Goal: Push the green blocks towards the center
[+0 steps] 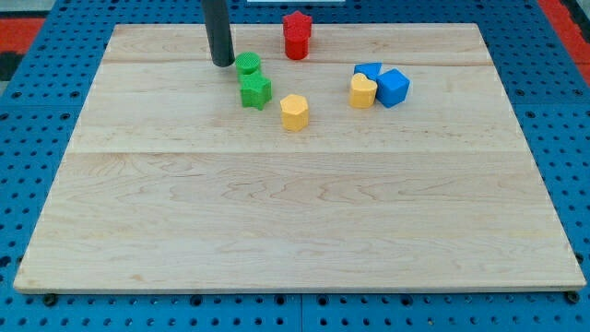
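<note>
The rod's bare tip [222, 64] holds nothing and sits just upper left of the two green blocks [247, 64] [255, 90].

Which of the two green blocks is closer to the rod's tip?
The green cylinder, right beside my tip on the view's right. The green star-shaped block sits below it, farther away.

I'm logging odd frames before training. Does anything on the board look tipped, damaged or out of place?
Nothing stands out. My tip sits just left of the green cylinder, with the green star block right below it. The red blocks, yellow blocks and blue blocks all rest flat on the wooden board.
</note>
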Motion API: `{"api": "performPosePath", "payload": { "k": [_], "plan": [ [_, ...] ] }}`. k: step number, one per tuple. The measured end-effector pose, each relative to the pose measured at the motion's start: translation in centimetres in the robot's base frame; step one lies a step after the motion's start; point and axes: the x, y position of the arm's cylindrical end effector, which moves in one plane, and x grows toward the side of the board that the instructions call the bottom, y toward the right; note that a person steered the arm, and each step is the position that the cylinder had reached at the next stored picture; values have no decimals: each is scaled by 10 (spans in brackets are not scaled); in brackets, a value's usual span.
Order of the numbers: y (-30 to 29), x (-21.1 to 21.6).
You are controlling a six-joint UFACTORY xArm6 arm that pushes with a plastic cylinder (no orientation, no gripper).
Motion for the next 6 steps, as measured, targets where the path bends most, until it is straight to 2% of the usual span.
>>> {"api": "performPosePath", "payload": {
  "k": [3,5,6],
  "plan": [
    [9,-3],
    [40,-5],
    [39,16]
  ]
}}
